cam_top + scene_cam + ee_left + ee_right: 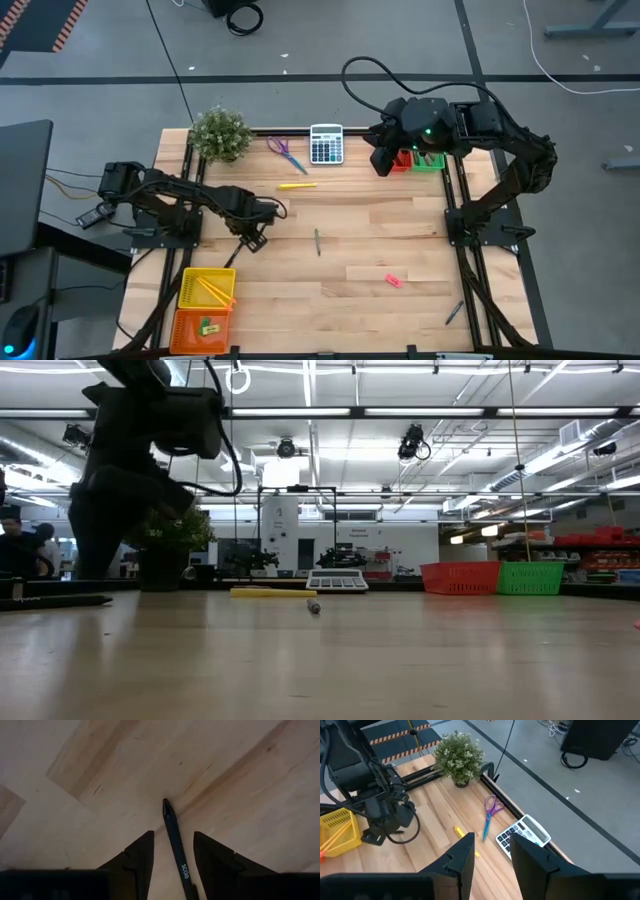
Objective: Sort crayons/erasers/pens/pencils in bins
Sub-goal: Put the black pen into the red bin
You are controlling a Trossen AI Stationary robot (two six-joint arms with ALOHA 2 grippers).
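Observation:
My left gripper (173, 834) points down at the table's left side, open, with one finger on either side of a black pen (176, 847) that lies flat on the wood; I see no touch. In the high view that pen (235, 255) shows just under the left gripper (247, 238). My right gripper (492, 840) hangs high and open, with nothing in it, above the red bin (402, 161) and green bin (431, 161) at the far right. The yellow bin (185, 290) holds pencils (212, 291), and the orange bin (178, 328) holds small erasers. Both stand at the near left.
Loose on the table lie a yellow pen (297, 185), a grey-green crayon (317, 241), a pink eraser (393, 280) and a dark pen (454, 313). Along the far edge stand a plant (220, 133), purple scissors (286, 153) and a calculator (326, 143).

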